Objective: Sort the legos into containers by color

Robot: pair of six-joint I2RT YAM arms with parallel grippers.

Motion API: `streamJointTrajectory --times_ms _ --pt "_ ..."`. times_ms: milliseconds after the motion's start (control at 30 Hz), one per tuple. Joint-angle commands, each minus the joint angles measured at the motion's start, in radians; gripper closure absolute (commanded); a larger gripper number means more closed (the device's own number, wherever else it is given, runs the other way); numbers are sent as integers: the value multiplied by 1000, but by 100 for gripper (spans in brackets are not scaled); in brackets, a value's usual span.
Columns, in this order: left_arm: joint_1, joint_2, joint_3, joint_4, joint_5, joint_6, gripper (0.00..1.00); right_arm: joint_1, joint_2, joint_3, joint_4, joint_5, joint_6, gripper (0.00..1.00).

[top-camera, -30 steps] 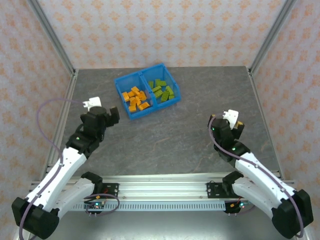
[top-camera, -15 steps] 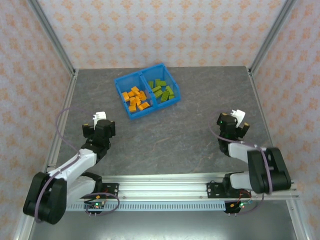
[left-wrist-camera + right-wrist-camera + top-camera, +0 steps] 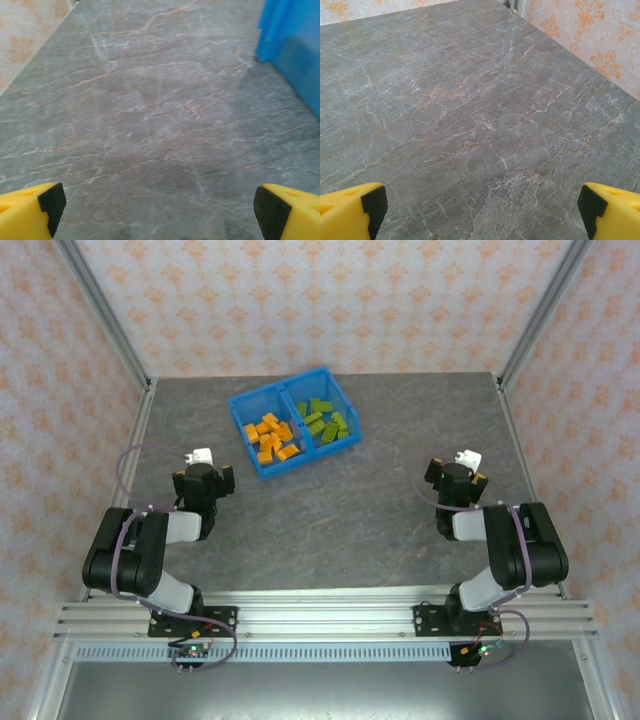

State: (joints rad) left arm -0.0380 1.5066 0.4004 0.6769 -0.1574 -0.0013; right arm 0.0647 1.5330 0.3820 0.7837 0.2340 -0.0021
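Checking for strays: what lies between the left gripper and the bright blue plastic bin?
Bare grey marbled tabletop from left gripper to blue plastic bin, per top view.

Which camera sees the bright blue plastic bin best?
The top external view: it sees the whole bright blue plastic bin from above. The left wrist view catches a slice of its side.

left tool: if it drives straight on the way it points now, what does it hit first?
Most likely the bare table top: the left tool is open and grey stone lies ahead of it. The blue bin sits to the right of that line and looks missed, though depth is unclear.
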Motion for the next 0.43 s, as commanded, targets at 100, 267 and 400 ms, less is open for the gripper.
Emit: streamJointTrajectory --times_ms 100,267,400 --pt "-10 -9 21 74 29 2 0 -6 -13 19 25 -10 -5 1" --pt "-10 -8 21 77 30 2 0 -6 -10 29 10 -44 -20 1" --pt "-10 -8 21 77 31 2 0 -6 -14 23 20 -44 -21 1"
